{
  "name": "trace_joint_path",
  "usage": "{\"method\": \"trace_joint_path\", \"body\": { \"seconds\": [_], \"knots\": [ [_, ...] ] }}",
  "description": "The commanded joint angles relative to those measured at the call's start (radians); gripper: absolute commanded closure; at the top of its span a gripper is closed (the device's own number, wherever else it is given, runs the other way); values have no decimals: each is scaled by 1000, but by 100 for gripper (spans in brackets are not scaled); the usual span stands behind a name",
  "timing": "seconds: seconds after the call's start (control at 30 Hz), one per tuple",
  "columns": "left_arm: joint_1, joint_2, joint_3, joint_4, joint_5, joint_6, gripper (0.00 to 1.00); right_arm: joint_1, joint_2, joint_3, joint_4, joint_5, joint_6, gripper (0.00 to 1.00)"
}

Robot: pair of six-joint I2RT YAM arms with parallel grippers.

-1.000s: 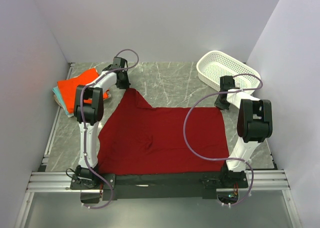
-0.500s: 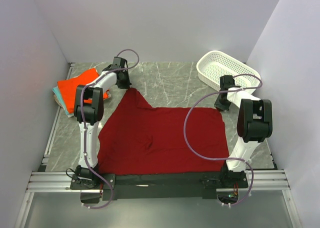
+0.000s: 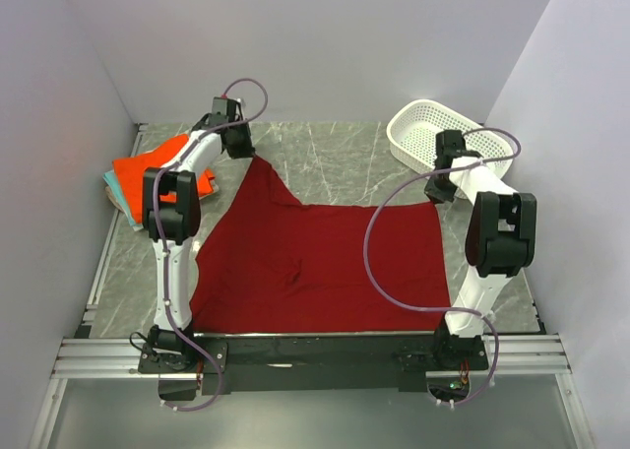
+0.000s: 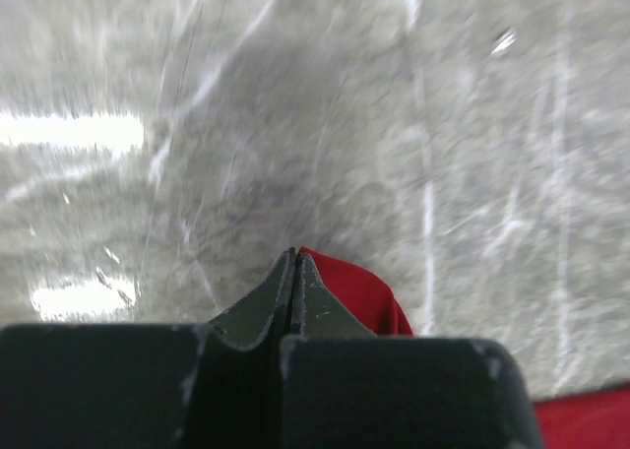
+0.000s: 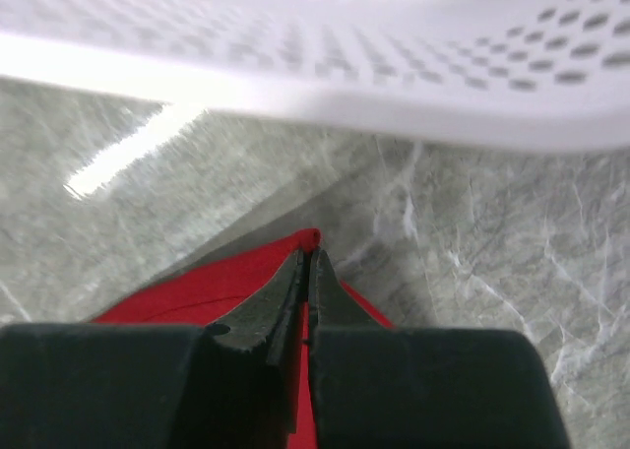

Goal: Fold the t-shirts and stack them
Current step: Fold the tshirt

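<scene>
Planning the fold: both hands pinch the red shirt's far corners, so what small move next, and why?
Probably raise both corners a little together: the left hand and right hand are shut on the red shirt, which lies spread out, unfolded.

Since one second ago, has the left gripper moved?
Yes. The left gripper went toward the far edge of the table, pulling the red t-shirt corner along.

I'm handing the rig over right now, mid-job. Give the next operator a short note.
Left tool: shut on the far-left corner of the crimson t-shirt.
Right tool: shut on its far-right corner, next to the white basket.
The crimson t-shirt is spread out, unfolded.
The orange t-shirt tops the far-left pile, with the teal shirt showing underneath.
Left to do: fold the crimson one and stack it.
</scene>
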Motion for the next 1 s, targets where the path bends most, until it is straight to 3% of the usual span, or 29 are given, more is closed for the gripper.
{"method": "trace_joint_path", "body": {
  "seconds": [0.0,0.37,0.63,0.97],
  "knots": [
    [14,5,90,34,50,30,100,1,39,88,-37,28,6,100],
    [40,-19,192,55,142,35,100,1,109,289,-118,32,-6,100],
    [43,-312,-189,183,169,58,100,-1,2,198,-100,18,-15,100],
    [43,-678,-589,221,143,25,100,1,-162,26,-63,10,-17,100]
  ]
}}
